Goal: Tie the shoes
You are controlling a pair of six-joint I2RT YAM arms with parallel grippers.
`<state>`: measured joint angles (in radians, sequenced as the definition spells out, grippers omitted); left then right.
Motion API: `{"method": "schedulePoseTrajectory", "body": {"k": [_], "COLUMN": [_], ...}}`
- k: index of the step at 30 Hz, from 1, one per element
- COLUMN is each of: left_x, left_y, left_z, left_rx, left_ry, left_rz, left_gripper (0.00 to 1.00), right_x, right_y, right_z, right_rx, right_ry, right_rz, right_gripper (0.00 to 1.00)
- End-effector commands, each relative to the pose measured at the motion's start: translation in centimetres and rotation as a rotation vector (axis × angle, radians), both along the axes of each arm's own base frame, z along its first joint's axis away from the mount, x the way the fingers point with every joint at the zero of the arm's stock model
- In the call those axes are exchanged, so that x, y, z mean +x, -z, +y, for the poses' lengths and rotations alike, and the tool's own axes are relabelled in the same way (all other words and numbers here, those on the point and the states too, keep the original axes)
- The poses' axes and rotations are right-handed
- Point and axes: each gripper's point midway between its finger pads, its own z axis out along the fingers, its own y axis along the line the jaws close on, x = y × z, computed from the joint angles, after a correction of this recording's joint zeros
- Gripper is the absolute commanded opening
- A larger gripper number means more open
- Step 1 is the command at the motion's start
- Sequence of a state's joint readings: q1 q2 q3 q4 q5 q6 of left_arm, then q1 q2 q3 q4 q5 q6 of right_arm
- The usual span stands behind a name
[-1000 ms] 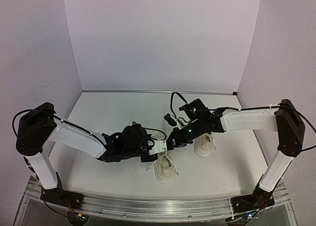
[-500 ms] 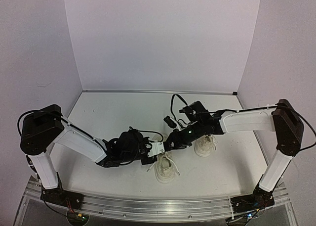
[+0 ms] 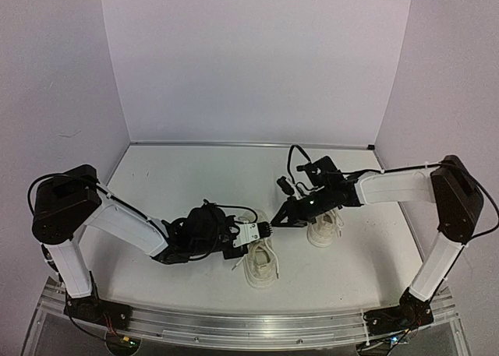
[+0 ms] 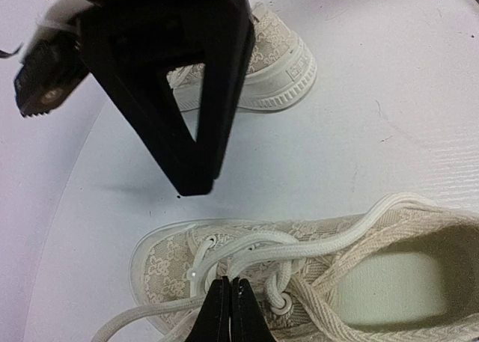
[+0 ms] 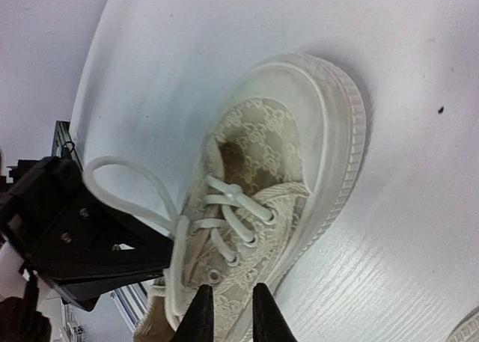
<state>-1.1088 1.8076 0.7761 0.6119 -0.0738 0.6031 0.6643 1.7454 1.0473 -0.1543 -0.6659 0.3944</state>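
Two cream sneakers with white laces lie on the white table. The near shoe (image 3: 261, 264) lies under both grippers, and the far shoe (image 3: 323, 230) lies to the right. My left gripper (image 3: 263, 233) is shut, its tips (image 4: 230, 303) pinching a white lace above the near shoe (image 4: 168, 271). Loose lace ends (image 4: 142, 321) trail off past the toe. My right gripper (image 3: 276, 220) hovers over the same shoe (image 5: 277, 155), its fingers a narrow gap apart (image 5: 228, 312) and holding nothing. A lace loop (image 5: 123, 170) stands off the shoe.
The right gripper (image 4: 196, 181) hangs close above and in front of my left fingers. The far shoe (image 4: 281, 57) lies behind it. The left gripper's black body (image 5: 82, 237) sits beside the near shoe. White walls enclose the table; a metal rail (image 3: 249, 329) runs along the near edge.
My right gripper has moved a little to the right and back, away from the left gripper. The left arm drew in slightly a second ago and has since held still.
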Motion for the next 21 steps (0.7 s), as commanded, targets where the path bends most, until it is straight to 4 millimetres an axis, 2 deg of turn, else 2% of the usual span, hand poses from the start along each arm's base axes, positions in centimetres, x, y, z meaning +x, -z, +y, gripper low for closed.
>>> {"method": "schedulePoseTrajectory", "body": {"k": [1,8,21], "left_x": [0.2,0.1,0.0], "left_y": [-0.3,0.2,0.7], "left_z": [0.0,0.0,0.1], "left_rx": [-0.005,0.030,0.066], "left_ry": [0.006,0.017,0.032], "left_rz": [-0.014,-0.016,-0.030], "left_gripper": [0.00,0.00,0.00], "right_x": [0.1,-1.4,-2.2], "right_y": [1.1,0.9,-0.5], "right_z": [0.6,2.4,3.3], "right_rx": [-0.021,0.040,0.116], "right_ry": [-0.036,-0.118,-0.150], "right_rz": [0.001,0.026,0.050], "right_gripper": [0.13,0.11,0.14]}}
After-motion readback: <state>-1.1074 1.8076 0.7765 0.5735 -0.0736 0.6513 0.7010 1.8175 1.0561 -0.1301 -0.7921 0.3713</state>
